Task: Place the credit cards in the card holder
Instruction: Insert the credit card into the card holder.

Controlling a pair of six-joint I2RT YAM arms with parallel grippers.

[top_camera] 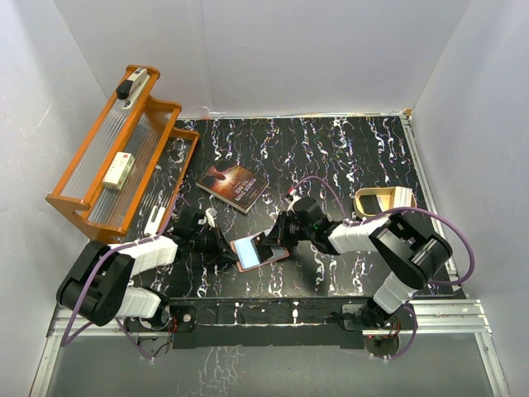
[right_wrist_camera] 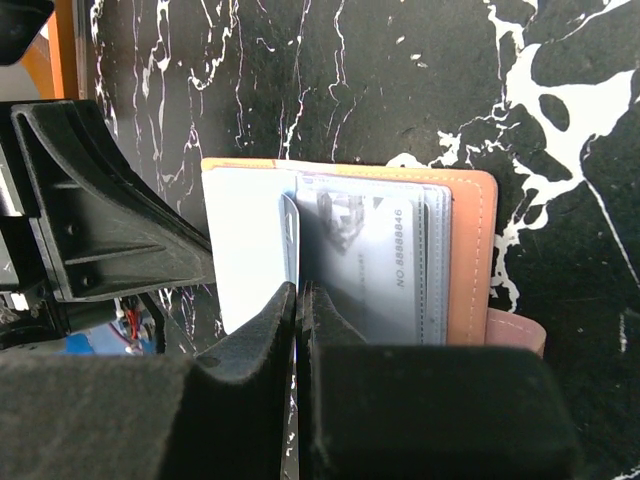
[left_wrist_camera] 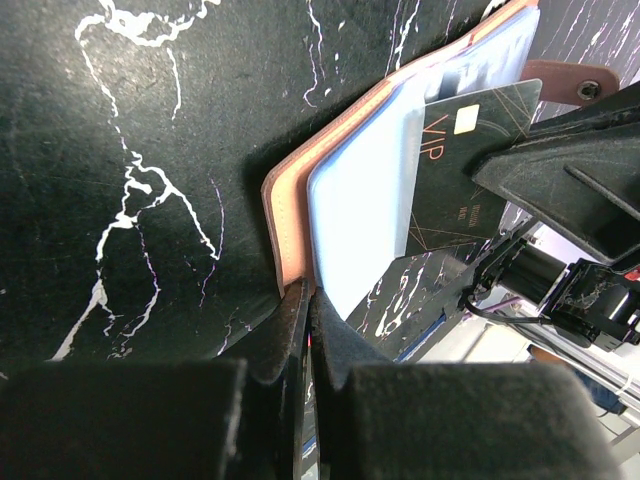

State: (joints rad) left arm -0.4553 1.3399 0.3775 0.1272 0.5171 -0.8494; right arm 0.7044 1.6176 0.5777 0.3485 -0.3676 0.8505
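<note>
The reddish-brown card holder lies open on the black marbled table between my two grippers. My left gripper is shut on its near edge, where the leather cover meets a pale blue-white leaf. My right gripper is shut on a dark credit card marked VIP. That card stands edge-on over the holder's middle, its end touching the sleeves. A pale card with a printed number sits inside a clear sleeve of the holder. The snap tab sticks out at the side.
A dark paperback book lies behind the holder. An orange rack stands at the far left and a beige-gold tin sits at the right. White walls close in the table on three sides.
</note>
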